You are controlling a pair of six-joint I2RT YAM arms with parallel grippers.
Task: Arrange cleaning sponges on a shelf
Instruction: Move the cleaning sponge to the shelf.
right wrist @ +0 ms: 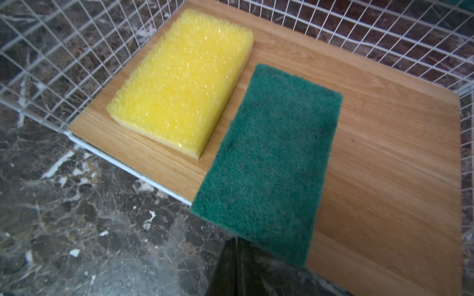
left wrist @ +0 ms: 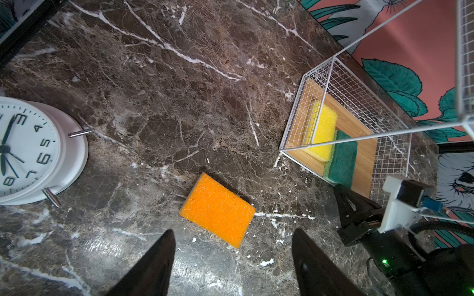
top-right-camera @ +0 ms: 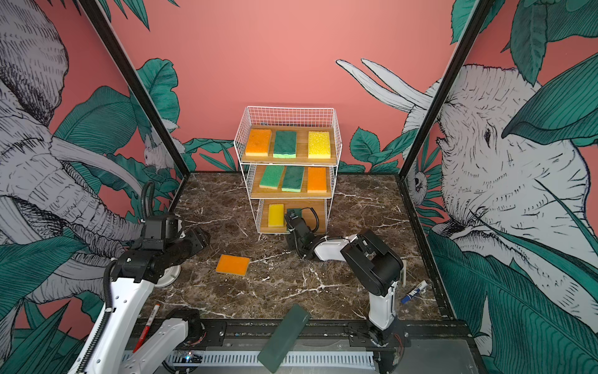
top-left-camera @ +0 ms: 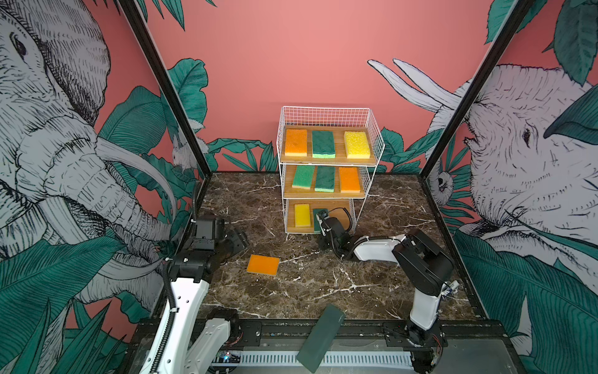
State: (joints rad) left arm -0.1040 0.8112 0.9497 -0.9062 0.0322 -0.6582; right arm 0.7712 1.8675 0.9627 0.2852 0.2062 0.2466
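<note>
The white wire shelf (top-left-camera: 326,110) (top-right-camera: 288,110) stands at the back with three sponges on each of its upper two boards. On its lowest board (right wrist: 384,153) lie a yellow sponge (right wrist: 179,82) (top-left-camera: 302,215) and a dark green sponge (right wrist: 269,159) (left wrist: 343,159) that overhangs the front edge. My right gripper (right wrist: 237,241) (top-left-camera: 320,217) is shut, its tip against that green sponge's near edge. An orange sponge (top-left-camera: 263,265) (top-right-camera: 232,265) (left wrist: 218,210) lies flat on the marble. My left gripper (left wrist: 233,232) (top-left-camera: 239,236) hovers open just beside it, holding nothing.
A white alarm clock (left wrist: 30,151) lies on the table under the left arm. A long dark green slab (top-left-camera: 320,340) rests across the front rail. A red pen (top-right-camera: 147,327) lies front left and a blue marker (top-right-camera: 414,291) front right.
</note>
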